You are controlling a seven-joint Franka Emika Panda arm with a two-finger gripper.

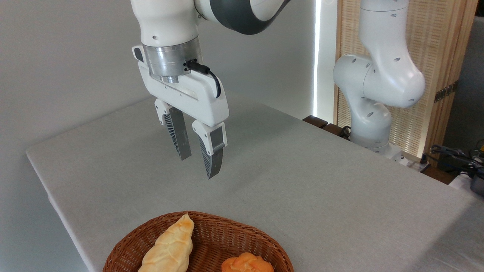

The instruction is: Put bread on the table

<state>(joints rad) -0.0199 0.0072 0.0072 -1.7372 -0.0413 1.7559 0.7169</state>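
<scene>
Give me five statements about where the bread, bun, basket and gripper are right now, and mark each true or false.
1. The bread lies inside the basket. True.
2. The gripper is shut on the bread. False: it is open, holds nothing and hangs above the table.
3. An orange bun sits in the basket to the right of the bread. True.
4. The bread already rests on the grey cloth. False: it is in the basket.
5. The gripper's fingers touch the basket rim. False: they are clear of it, farther back.

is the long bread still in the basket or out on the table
In the basket. The bread lies inside the basket, beside an orange bun.
</scene>
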